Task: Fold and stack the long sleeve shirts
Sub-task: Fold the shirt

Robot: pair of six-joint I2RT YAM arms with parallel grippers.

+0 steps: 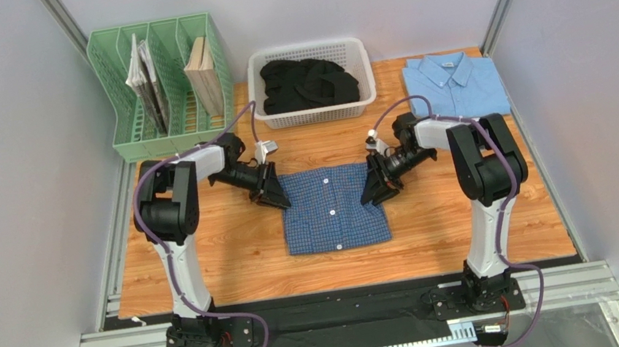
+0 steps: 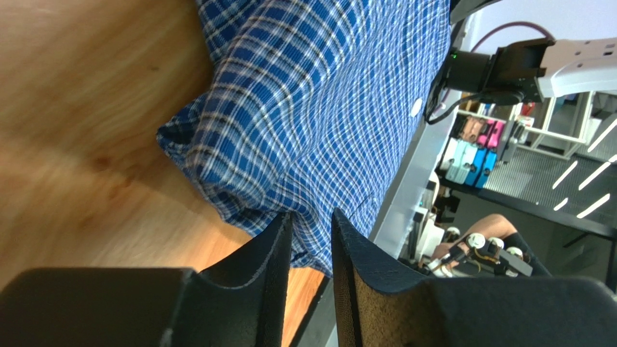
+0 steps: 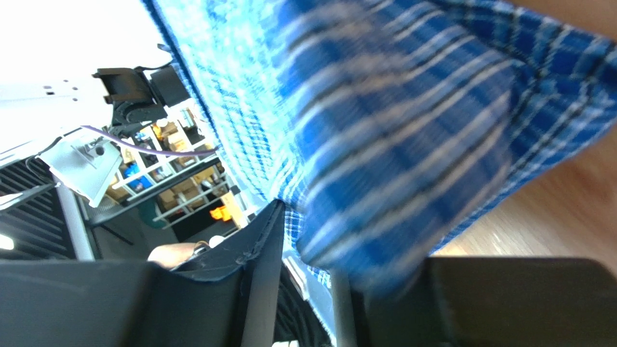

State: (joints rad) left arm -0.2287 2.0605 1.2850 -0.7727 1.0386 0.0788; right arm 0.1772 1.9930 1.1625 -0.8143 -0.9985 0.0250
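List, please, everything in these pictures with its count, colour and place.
wooden table: one, light brown, under everything
dark blue checked button-up cloth shirt: one, blue and white, folded, middle of the table
plain light blue collared cloth shirt: one, light blue, folded, far right corner
white plastic mesh basket: one, white, far middle
black cloth items: number unclear, black, in the basket
green plastic file rack: one, green, far left
paper booklets: several, dark and tan, upright in the rack
robot arms: two, black and white, near edge; left hand and right hand each at a side of the checked shirt
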